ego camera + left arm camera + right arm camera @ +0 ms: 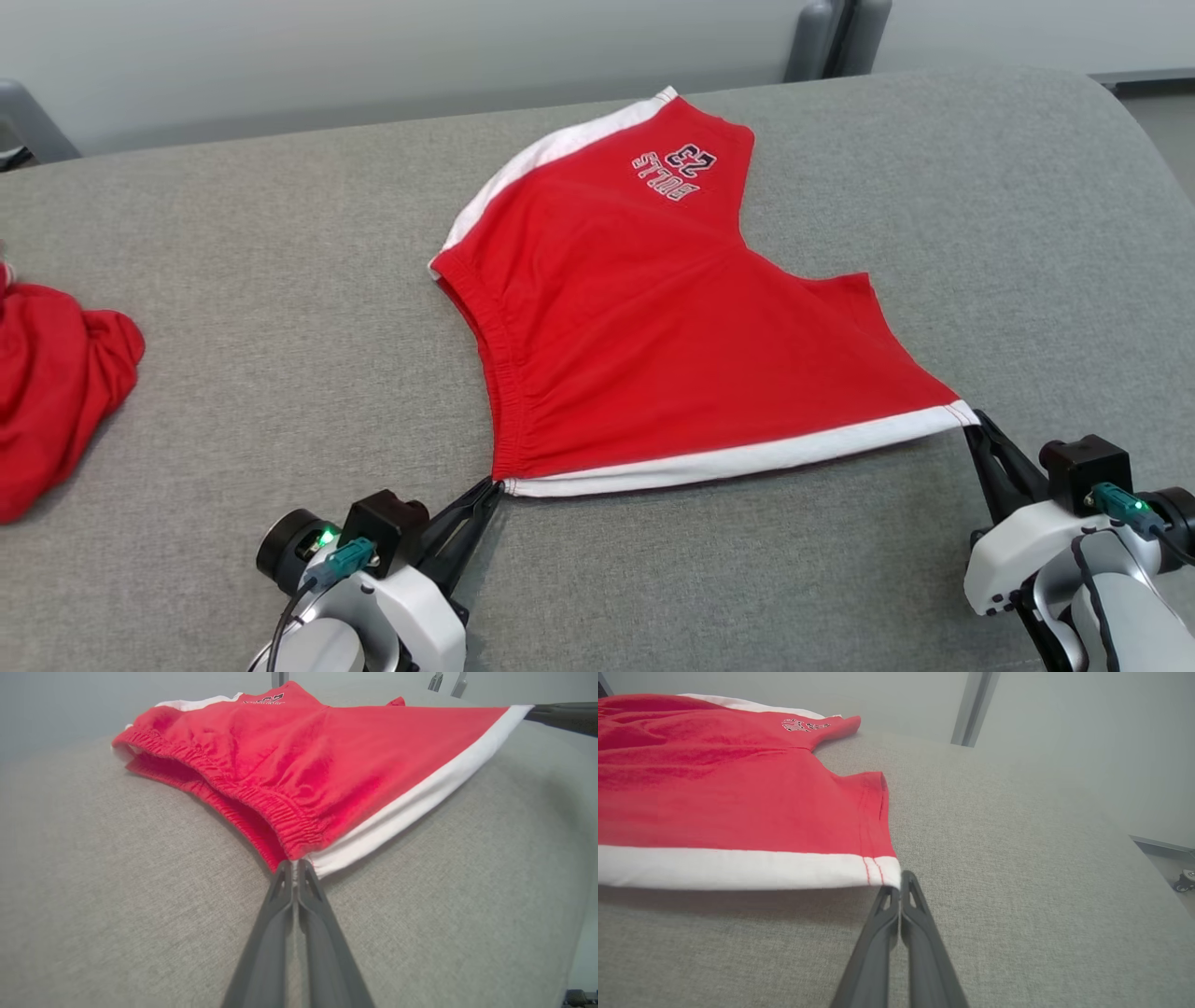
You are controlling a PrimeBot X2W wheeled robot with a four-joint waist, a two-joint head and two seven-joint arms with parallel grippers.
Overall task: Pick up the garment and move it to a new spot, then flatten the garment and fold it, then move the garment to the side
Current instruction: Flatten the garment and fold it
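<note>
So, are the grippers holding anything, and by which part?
Both hold the red shorts: left gripper pinches the waistband corner of the white stripe, right gripper its hem corner.

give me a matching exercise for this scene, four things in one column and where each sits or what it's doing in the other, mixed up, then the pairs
Column one
1. left gripper
2. right gripper
3. crumpled red cloth
4. black and white BULLS 23 print

Column two
A. bunched on the grey fabric surface at the head view's left edge
B. shut on the hem corner of the red shorts with white side stripes
C. on the shorts' far leg
D. shut on the shorts' waistband corner

Pairs: 1-D, 2-B, 3-A, 4-C
</note>
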